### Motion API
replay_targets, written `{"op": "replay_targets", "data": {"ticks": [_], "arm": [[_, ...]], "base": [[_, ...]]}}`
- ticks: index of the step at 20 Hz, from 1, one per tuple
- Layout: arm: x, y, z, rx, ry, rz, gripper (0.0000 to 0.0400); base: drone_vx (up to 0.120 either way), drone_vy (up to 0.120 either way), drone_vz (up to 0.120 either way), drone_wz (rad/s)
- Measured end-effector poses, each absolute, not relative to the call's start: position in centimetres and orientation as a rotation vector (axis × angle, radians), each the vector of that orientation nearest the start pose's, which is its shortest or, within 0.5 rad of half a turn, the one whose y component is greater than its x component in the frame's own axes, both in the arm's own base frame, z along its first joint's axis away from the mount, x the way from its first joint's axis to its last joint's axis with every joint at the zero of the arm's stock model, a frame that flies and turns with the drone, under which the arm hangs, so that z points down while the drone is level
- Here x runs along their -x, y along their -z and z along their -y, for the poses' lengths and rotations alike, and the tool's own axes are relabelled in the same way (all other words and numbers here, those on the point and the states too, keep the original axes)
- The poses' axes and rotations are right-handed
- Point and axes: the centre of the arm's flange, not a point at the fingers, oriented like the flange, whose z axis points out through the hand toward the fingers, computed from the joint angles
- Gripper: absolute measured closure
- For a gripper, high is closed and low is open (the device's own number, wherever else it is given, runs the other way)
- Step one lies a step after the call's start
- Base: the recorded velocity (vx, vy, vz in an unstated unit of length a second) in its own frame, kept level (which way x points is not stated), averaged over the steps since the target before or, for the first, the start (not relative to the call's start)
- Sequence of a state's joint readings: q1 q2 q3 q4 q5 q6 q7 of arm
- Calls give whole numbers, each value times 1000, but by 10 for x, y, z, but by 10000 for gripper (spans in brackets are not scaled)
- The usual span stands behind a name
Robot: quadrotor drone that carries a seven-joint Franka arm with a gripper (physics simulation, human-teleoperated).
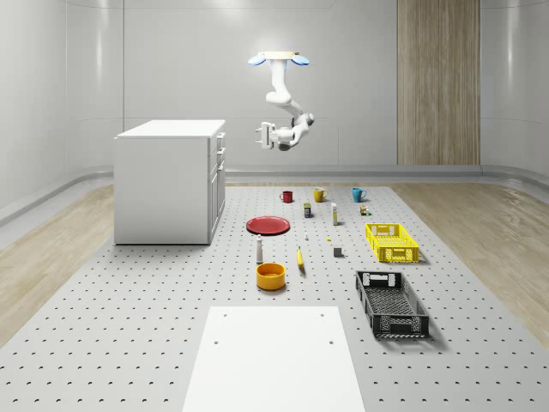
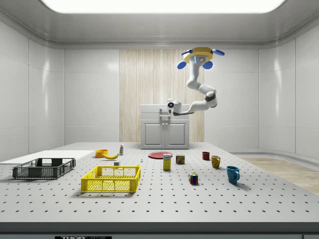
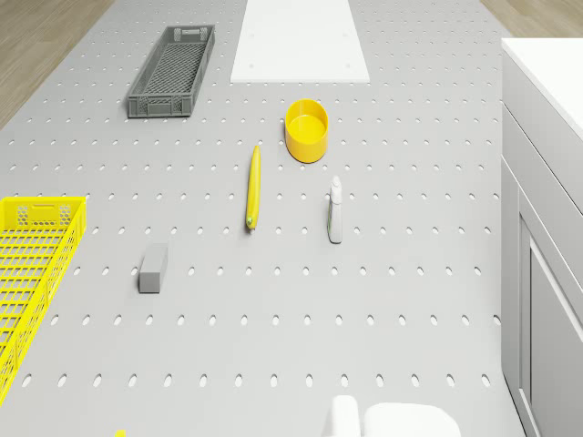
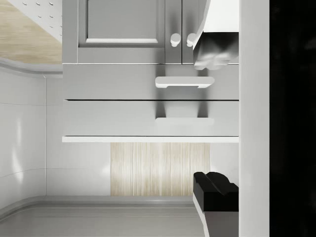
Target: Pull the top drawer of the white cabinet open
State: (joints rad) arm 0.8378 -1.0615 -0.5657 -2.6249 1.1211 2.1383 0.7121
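The white cabinet (image 1: 168, 182) stands at the back of the whole-scene view's left, its drawers on the face toward that view's right. The drone (image 1: 280, 58) hovers high in front of that face, with the arm bent down and toward the cabinet. My gripper (image 1: 260, 136) is open at the height of the top drawer (image 1: 220, 141), a clear gap away from it. In the wrist view the top drawer's handle (image 4: 184, 121) lies just under the cabinet's top edge, shut, between one light finger (image 4: 216, 49) and one dark finger (image 4: 215, 193). In the side view the gripper (image 2: 166, 111) hangs before the cabinet (image 2: 166, 133).
On the pegboard table below lie a red plate (image 1: 268, 225), an orange bowl (image 1: 270, 275), a banana (image 1: 300, 257), a spray bottle (image 3: 335, 211), a yellow crate (image 1: 392, 241), a black crate (image 1: 391, 303), three mugs (image 1: 319, 195) and a white board (image 1: 273, 356).
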Motion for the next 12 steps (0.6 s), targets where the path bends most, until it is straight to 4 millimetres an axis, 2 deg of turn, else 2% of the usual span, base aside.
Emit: {"op": "replay_targets", "data": {"ticks": [12], "arm": [[-306,-591,-123,1483,-613,-611,95]], "base": [[0,0,0,0]]}}
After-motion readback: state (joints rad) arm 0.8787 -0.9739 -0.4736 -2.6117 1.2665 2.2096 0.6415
